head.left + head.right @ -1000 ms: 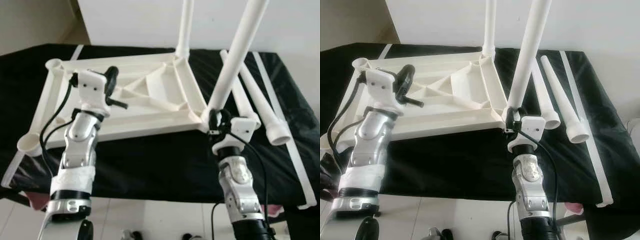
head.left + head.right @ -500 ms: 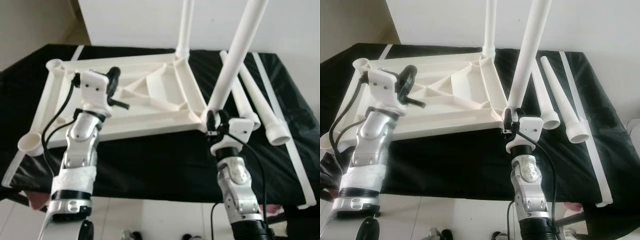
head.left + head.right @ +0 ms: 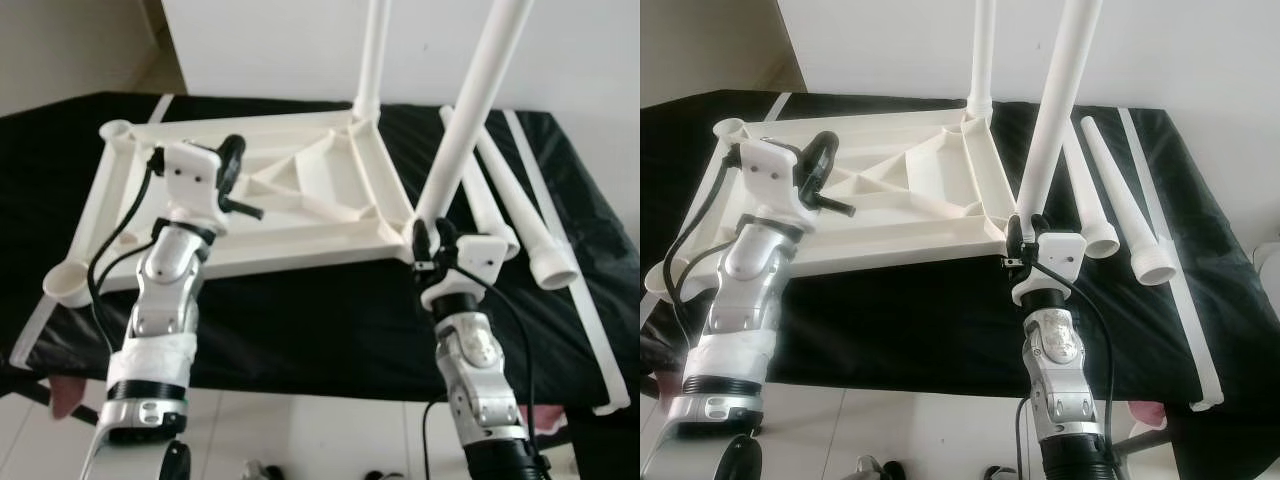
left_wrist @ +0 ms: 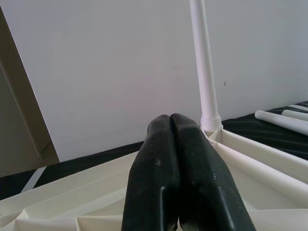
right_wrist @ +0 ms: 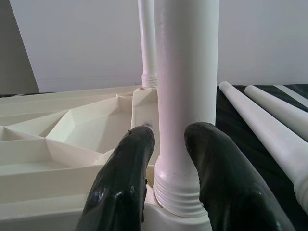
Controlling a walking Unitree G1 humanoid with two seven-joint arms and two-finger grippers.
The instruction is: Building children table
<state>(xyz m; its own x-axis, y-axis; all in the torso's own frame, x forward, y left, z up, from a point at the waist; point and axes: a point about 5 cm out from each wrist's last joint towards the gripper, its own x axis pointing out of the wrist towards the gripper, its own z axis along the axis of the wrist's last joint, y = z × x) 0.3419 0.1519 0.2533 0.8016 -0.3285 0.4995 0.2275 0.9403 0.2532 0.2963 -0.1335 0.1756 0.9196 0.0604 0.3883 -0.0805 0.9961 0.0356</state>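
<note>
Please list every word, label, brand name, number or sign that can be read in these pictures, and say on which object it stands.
None: no readable text appears.
The upturned white tabletop, its standing legs, the loose legs and the black cover are all unmarked.

Soft, even daylight fills the scene; the white wall (image 3: 300, 40) at the far side is bright and slightly washed out. Shadows are faint. The head views are a little soft; the wrist views are sharper.
</note>
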